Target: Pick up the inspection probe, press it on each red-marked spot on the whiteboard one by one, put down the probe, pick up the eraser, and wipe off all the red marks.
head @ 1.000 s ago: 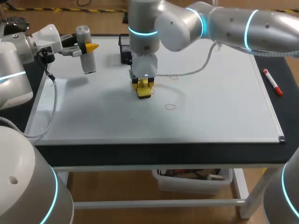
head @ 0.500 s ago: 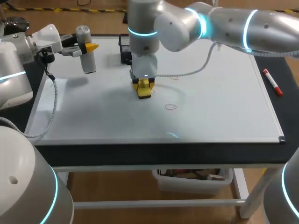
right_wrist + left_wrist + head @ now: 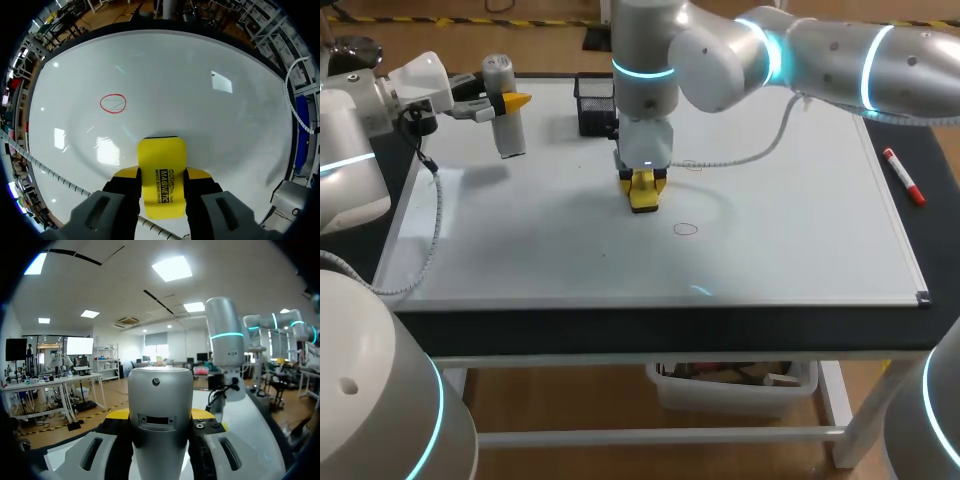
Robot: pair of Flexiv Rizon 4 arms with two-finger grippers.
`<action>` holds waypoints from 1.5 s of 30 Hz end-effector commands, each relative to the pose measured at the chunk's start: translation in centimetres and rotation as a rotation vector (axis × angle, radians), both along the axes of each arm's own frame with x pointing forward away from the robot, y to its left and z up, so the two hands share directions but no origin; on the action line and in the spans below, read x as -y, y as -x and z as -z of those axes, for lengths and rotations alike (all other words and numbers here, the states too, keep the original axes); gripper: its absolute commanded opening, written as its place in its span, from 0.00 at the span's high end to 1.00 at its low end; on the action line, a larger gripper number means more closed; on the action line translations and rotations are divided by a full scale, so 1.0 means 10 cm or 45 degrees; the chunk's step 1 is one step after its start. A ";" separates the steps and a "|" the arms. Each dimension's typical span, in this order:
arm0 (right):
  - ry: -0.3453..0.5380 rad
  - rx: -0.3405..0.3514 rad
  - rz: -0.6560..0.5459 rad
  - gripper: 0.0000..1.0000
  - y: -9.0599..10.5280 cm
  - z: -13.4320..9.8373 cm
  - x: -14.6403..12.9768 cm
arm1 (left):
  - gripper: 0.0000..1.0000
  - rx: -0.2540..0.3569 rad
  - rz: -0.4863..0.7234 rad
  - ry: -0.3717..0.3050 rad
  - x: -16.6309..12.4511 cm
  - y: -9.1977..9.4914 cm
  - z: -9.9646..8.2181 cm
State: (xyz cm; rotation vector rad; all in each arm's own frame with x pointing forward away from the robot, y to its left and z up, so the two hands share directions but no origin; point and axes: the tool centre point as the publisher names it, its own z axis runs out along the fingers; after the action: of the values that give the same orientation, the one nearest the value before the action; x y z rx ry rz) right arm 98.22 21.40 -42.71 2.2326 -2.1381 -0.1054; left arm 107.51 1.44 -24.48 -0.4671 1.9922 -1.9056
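The grey cylindrical inspection probe [image 3: 506, 122] hangs above the whiteboard's [image 3: 800, 230] far left corner, with my left gripper [image 3: 503, 101] shut on it. In the left wrist view the probe [image 3: 160, 415] fills the gap between the fingers. My right gripper [image 3: 643, 182] is shut on the yellow eraser [image 3: 644, 193], which is down at the board's middle. A red circle mark [image 3: 686, 229] lies just right of the eraser and nearer the front; a fainter mark [image 3: 692, 165] sits behind it. In the right wrist view the eraser [image 3: 161, 172] is between the fingers, with the red circle [image 3: 113, 103] ahead and to one side.
A black mesh holder [image 3: 593, 104] stands at the board's far edge, just behind my right arm. A red marker [image 3: 903, 176] lies off the board on the dark table at the right. A white cable [image 3: 750, 150] trails from the right arm over the board.
My right arm has shifted a little to the right with the eraser, closer to the red circle. The left arm and the probe have stayed still.
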 end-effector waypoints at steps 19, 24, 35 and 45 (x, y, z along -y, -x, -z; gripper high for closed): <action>-0.040 0.064 -0.016 1.00 -0.03 -0.39 0.30 | 1.00 0.005 0.002 0.004 0.00 0.00 0.00; -0.034 0.085 0.040 1.00 -0.14 -0.47 0.52 | 1.00 0.005 0.002 0.004 0.00 0.00 0.00; 0.021 0.083 0.200 1.00 -0.38 -0.47 1.29 | 1.00 0.005 0.002 0.004 0.00 0.00 0.00; 0.040 0.058 0.365 1.00 -0.47 -0.44 2.04 | 1.00 0.005 0.002 0.004 0.00 0.00 0.00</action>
State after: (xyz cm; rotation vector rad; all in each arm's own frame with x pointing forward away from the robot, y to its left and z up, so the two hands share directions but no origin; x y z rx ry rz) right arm 103.00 3.52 -38.51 1.9186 -2.4381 -0.0134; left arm 107.51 1.43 -24.48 -0.4671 1.9922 -1.9056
